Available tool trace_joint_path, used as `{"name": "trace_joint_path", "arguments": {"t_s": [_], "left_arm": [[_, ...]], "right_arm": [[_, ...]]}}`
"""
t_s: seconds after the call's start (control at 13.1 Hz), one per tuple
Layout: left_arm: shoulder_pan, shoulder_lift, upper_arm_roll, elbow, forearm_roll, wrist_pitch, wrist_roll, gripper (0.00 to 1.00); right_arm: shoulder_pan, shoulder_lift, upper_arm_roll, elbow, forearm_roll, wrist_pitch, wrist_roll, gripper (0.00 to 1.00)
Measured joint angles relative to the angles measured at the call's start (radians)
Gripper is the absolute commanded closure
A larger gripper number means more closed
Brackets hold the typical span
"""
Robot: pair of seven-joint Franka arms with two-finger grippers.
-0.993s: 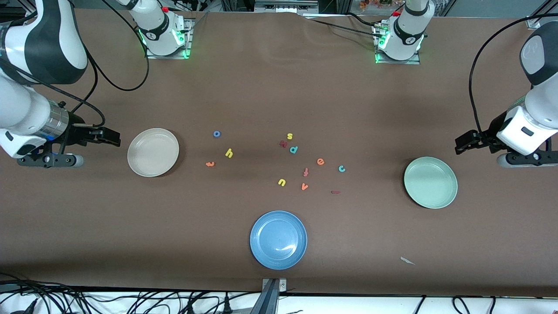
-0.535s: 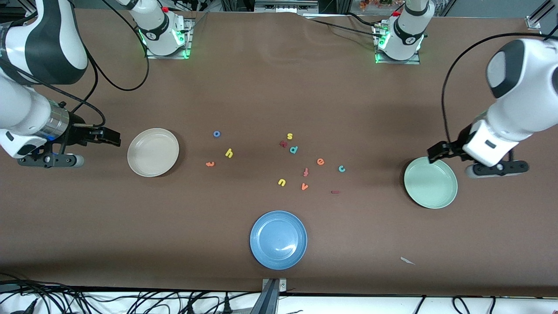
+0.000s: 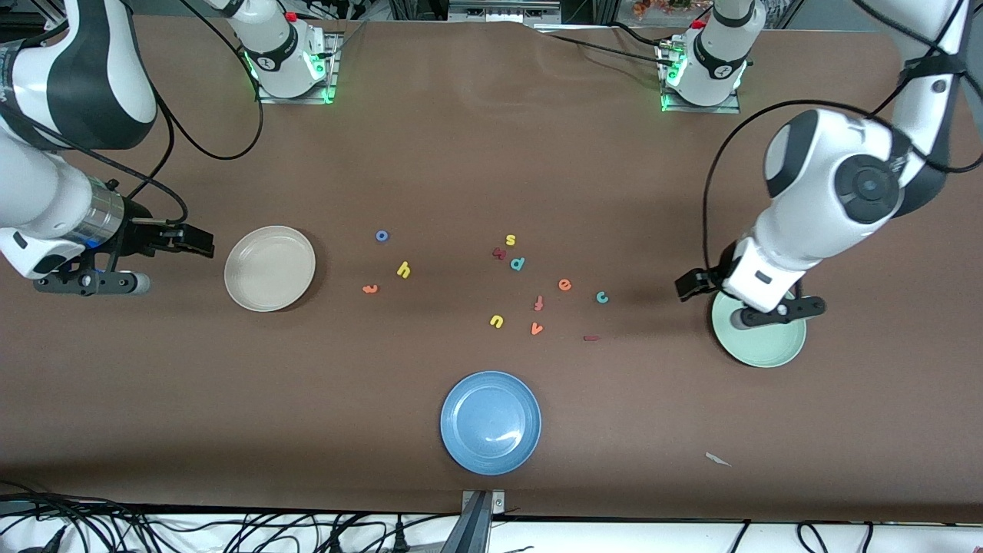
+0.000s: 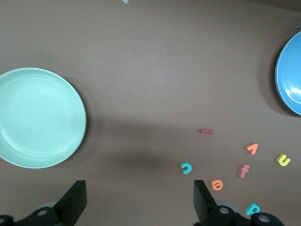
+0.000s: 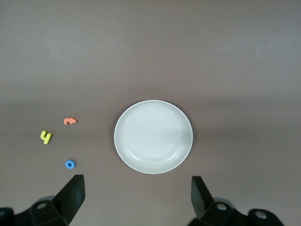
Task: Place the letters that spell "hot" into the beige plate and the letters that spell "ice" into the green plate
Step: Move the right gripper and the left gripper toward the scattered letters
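Left gripper (image 3: 691,286) hangs over bare brown tabletop (image 3: 461,153) beside the round mint-green plate (image 3: 760,346), jaws wide, empty. Its wrist view alone shows both fingertips (image 4: 202,195) flanking the teal foam c (image 4: 186,168), with the dark red bar i (image 4: 206,131) and orange e (image 4: 217,184) near. Right gripper (image 3: 196,241) waits, spread, empty, just beside the round beige plate (image 3: 269,268); yellow h (image 5: 45,137), blue ring o (image 5: 70,164), orange t (image 5: 69,121) lie off one jaw. Open table surrounds all.

Even, bright overhead light falls on the brown tabletop (image 3: 476,169), and all views are sharp. Soft shadows lie beside the plates and beneath the arms. A small white glare spot sits on the blue plate (image 3: 468,453).
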Motion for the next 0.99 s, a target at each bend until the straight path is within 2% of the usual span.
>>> {"name": "trace_joint_path", "arguments": {"t_s": [0.38,0.76,0.99], "left_arm": [[-0.087,0.073,-0.001,-0.052,0.018,0.129,-0.152,0.00],[-0.137,0.150,-0.001,-0.069,0.021,0.190,-0.225,0.00],[-0.150,0.168,-0.002,-0.148,0.098,0.312,-0.293,0.00]], "right_arm": [[0.097,0.021,0.003,-0.010,0.000,0.023,0.163,0.00],[0.250,0.092,0.008,-0.024,0.001,0.069,0.360,0.01],[0.307,0.130,0.021,-0.117,0.001,0.162,0.424,0.01]]}}
